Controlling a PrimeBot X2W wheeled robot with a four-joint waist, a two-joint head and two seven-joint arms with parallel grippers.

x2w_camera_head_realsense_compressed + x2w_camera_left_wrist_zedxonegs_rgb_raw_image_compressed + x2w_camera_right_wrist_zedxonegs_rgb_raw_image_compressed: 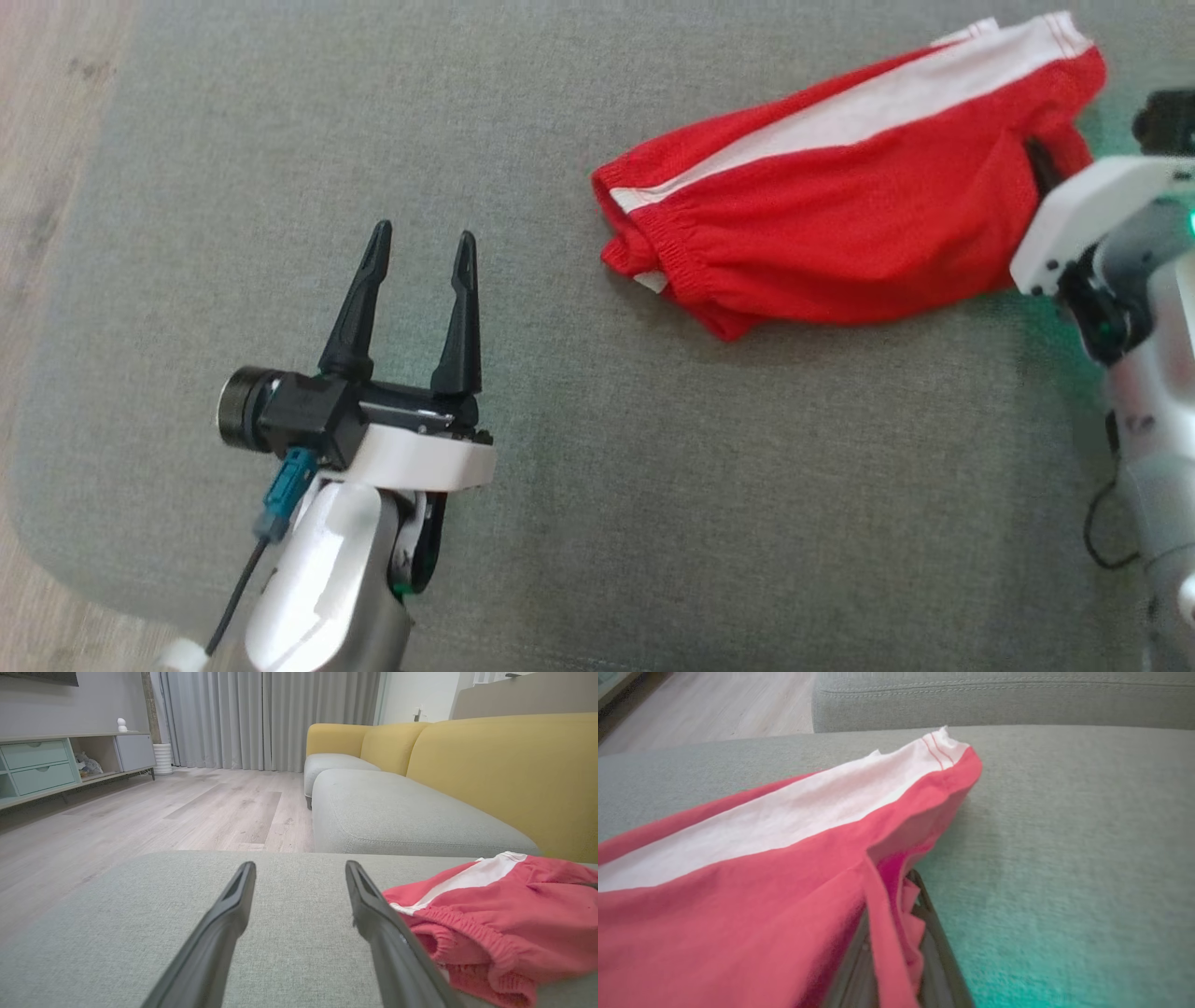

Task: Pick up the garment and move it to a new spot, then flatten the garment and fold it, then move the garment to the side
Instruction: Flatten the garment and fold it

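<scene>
The left hand (423, 231) hovers spread over the grey cushion (653, 513), holding nothing. Beyond it, to the right, the red garment (840, 224) lies bunched on that cushion. An edge at its far right end is pinched between the pressed-together fingers of the right hand (906, 891). The lift-and-move step seems in hand. Raising slowly should let the cloth hang free, and since the bite looks thin, a jerk could slip it. No container takes part. Far off, a sideboard (42, 765) has shut drawers and an open shelf holding something, perhaps a soft toy.
</scene>
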